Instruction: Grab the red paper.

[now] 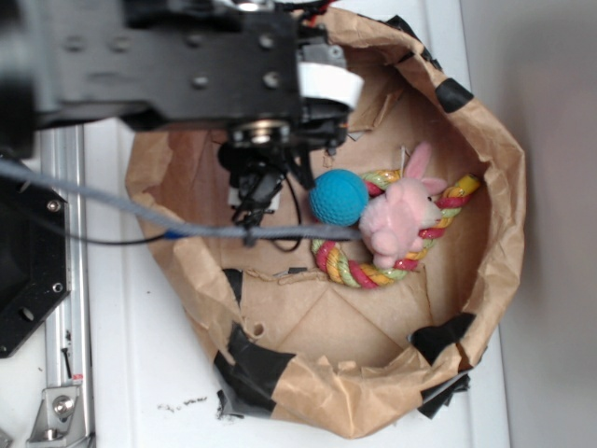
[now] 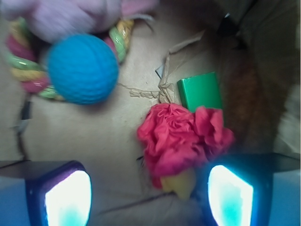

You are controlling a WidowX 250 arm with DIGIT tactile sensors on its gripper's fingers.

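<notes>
In the wrist view the red paper (image 2: pixel 181 136), a ruffled flower-like wad with a pale yellow tip at its near end, lies on the brown paper floor just ahead of my gripper (image 2: pixel 148 197). It sits toward the right finger (image 2: pixel 230 195) and partly between the two glowing pads. The jaws stand wide apart with nothing pinched. A flat green block (image 2: pixel 201 91) lies just beyond the wad. In the exterior view the arm hides the red paper, and the gripper (image 1: pixel 256 191) hangs low inside the paper bag (image 1: pixel 504 187).
A blue ball (image 1: pixel 338 198) (image 2: pixel 83 68), a pink plush bunny (image 1: pixel 403 217) and a red, yellow and green rope ring (image 1: pixel 368 273) lie together mid-bag. The crumpled bag walls, patched with black tape (image 1: pixel 250 369), rise all around. A grey cable (image 1: pixel 140 207) crosses the left rim.
</notes>
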